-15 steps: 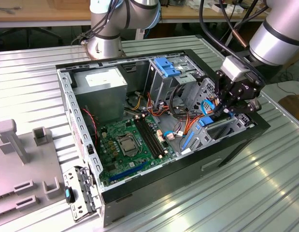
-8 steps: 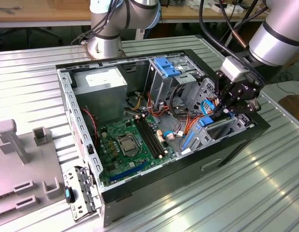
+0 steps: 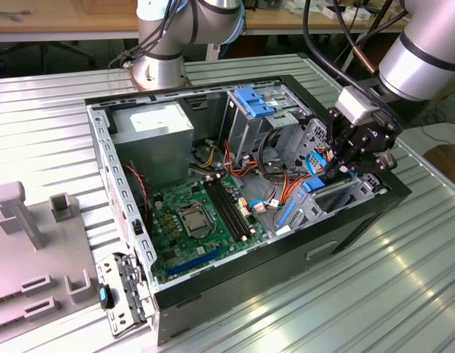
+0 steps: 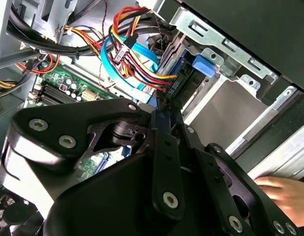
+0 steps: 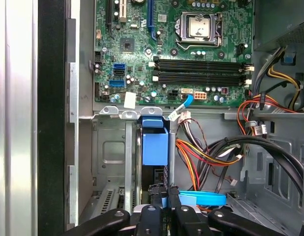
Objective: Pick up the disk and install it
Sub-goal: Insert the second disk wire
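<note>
Gripper (image 3: 343,163) sits low over the drive cage (image 3: 345,193) at the corner of the open computer case (image 3: 286,257) on the exterior view's right. From where I sit, the disk (image 5: 155,147) stands on edge in that cage, its blue carrier facing up between the grey metal walls in the first wrist view. My fingers (image 5: 172,199) are pressed close together there, and they look to be pinching the carrier's near edge, though the contact itself is shadowed and I cannot be sure they actually grip it. In the second wrist view the fingertips (image 4: 164,110) meet right at the blue edge of the disk, beside a bundle of red, yellow and orange cables (image 4: 137,54). The motherboard (image 5: 181,49) lies flat on the case floor beyond the cage. A person's hand (image 4: 284,194) rests on the ridged metal table (image 3: 403,294) just outside the case.
</note>
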